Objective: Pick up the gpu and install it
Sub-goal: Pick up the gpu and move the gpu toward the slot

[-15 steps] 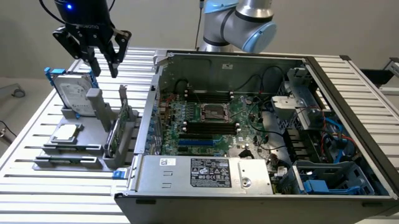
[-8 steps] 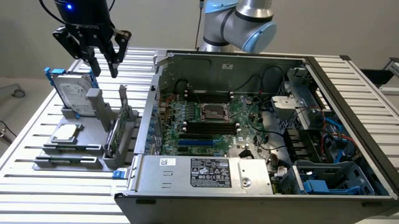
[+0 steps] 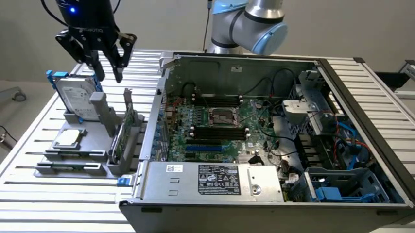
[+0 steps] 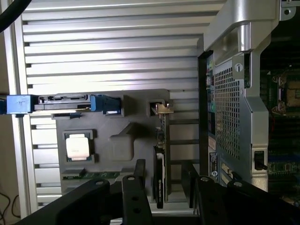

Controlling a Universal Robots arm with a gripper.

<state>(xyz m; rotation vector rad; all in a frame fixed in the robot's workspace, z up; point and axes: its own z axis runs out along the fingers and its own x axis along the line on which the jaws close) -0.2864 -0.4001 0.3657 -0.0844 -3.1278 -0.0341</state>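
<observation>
My arm [image 3: 250,24], seen from the exterior camera: brushed silver tubes joined by rounded light-blue caps. The gripper [image 3: 109,77] I drive is matt black, with white lettering [image 3: 91,30] across its body, a small blue light [image 3: 71,9] glowing above it, and two jointed fingers [image 3: 120,63] tapering to narrow tips. A black cable [image 3: 46,10] runs beside it. From the wrist camera, round pins [image 4: 205,179] stud the finger links.

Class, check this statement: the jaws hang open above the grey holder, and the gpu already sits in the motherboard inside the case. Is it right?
No. The exterior view shows the gpu standing on edge in the grey holder, outside the case; the rest holds.
</observation>
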